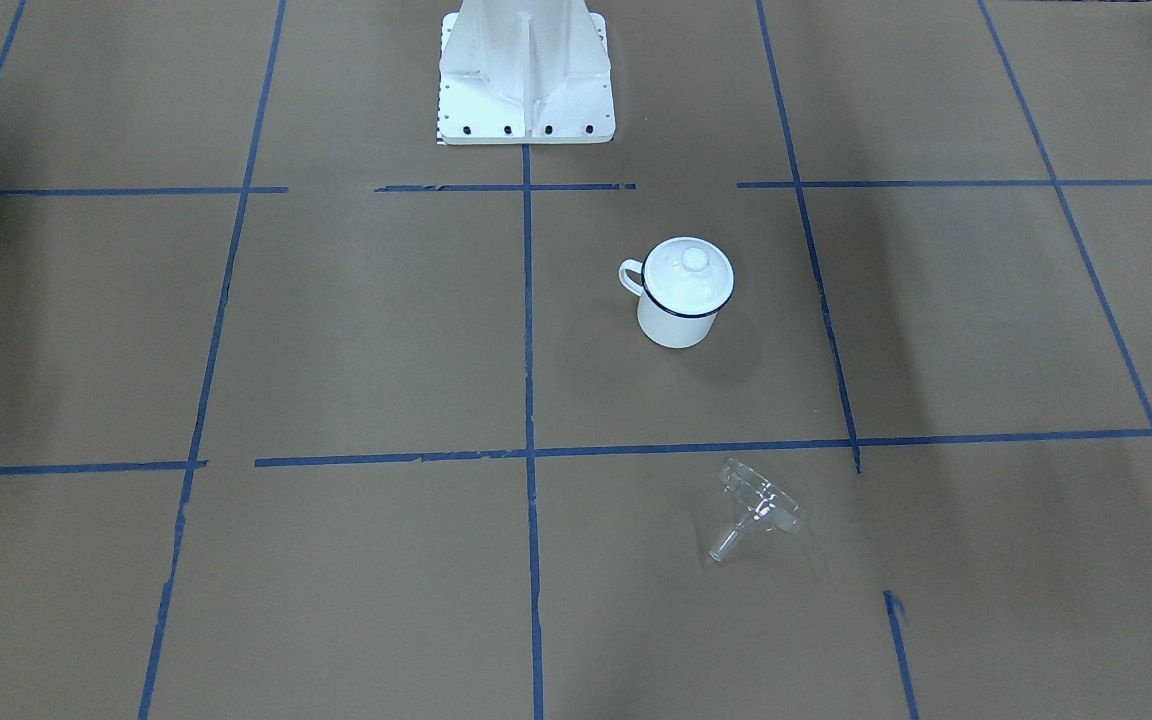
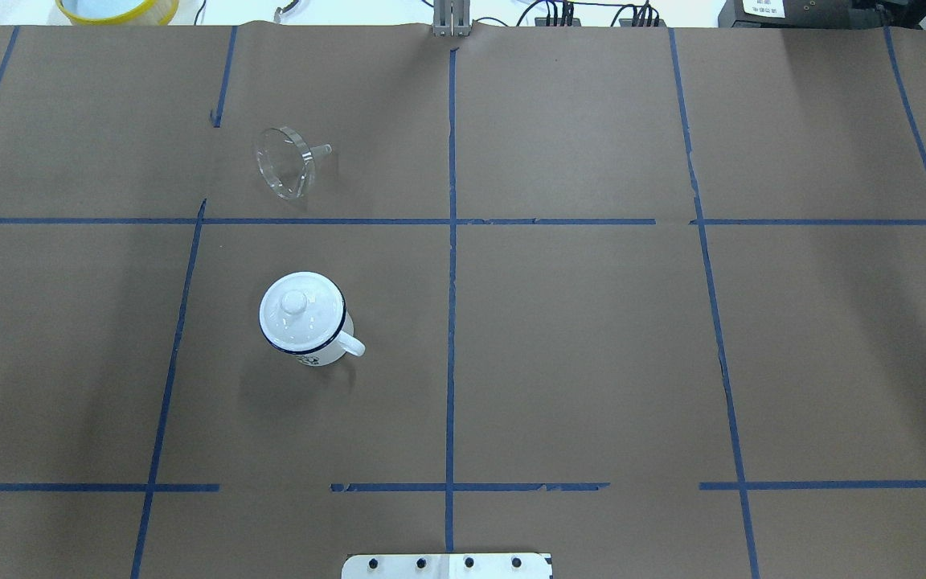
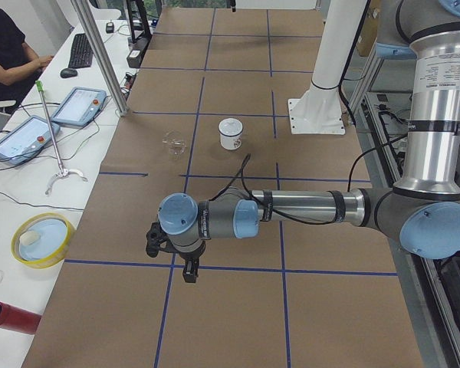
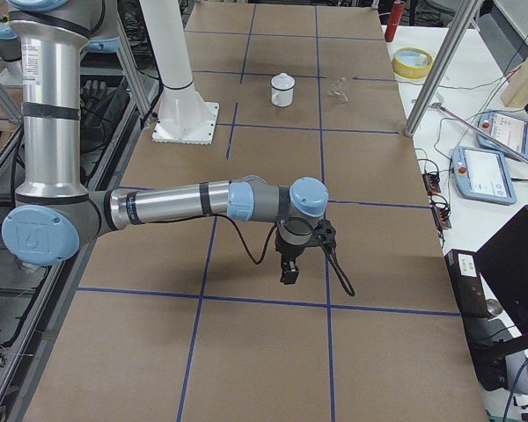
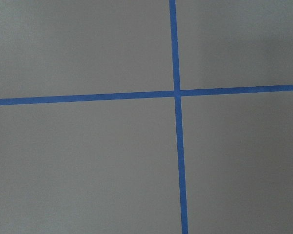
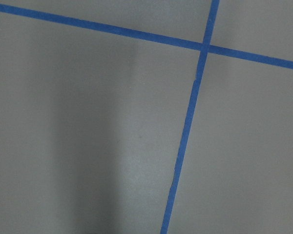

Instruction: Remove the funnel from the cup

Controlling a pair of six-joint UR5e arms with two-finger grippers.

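Note:
The clear funnel (image 1: 758, 508) lies on its side on the brown paper, apart from the cup; it also shows in the overhead view (image 2: 286, 161) with its spout pointing right. The white enamel cup (image 1: 678, 318) stands upright with a white domed lid (image 1: 688, 272) on it; in the overhead view the cup (image 2: 317, 352) is nearer the robot than the funnel. My left gripper (image 3: 189, 272) and right gripper (image 4: 288, 273) show only in the side views, high over the table far from both things. I cannot tell whether they are open or shut.
The robot's white base (image 1: 526, 90) stands at the table's robot-side edge. A yellow bowl (image 3: 42, 239), a red can (image 3: 11, 318), tablets and a seated operator are on the bench beyond the far edge. Blue tape lines grid the paper.

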